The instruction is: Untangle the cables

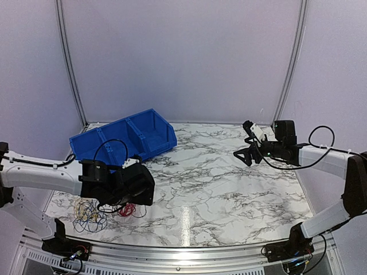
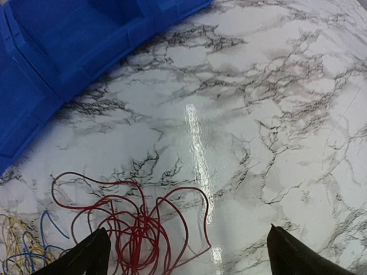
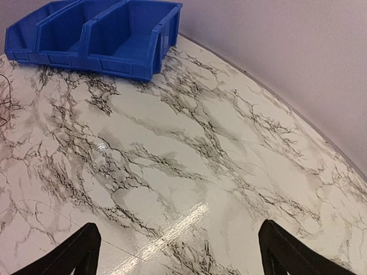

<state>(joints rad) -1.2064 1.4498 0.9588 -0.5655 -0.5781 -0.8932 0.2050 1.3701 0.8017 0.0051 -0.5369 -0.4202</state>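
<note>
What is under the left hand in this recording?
Under the left hand, a red wire loop lies on the marble table, with blue and yellow wires beside it. From above, the arm covers part of the bundle.

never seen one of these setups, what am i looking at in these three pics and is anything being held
These are two robot arms bolted at the near edge of a marble-patterned table. The wide picture comes from a fixed camera above and behind them. The other two come from cameras on each wrist, so the dark tips at the bottom edges are that arm's own fingers.

The left end effector hovers open over a bundle of thin cables. The red wire lies loose between its fingers, with blue and yellow strands to one side. Nothing is gripped yet.

The right end effector is open above bare marble, holding nothing.

A blue bin with compartments sits at the far left.
</note>
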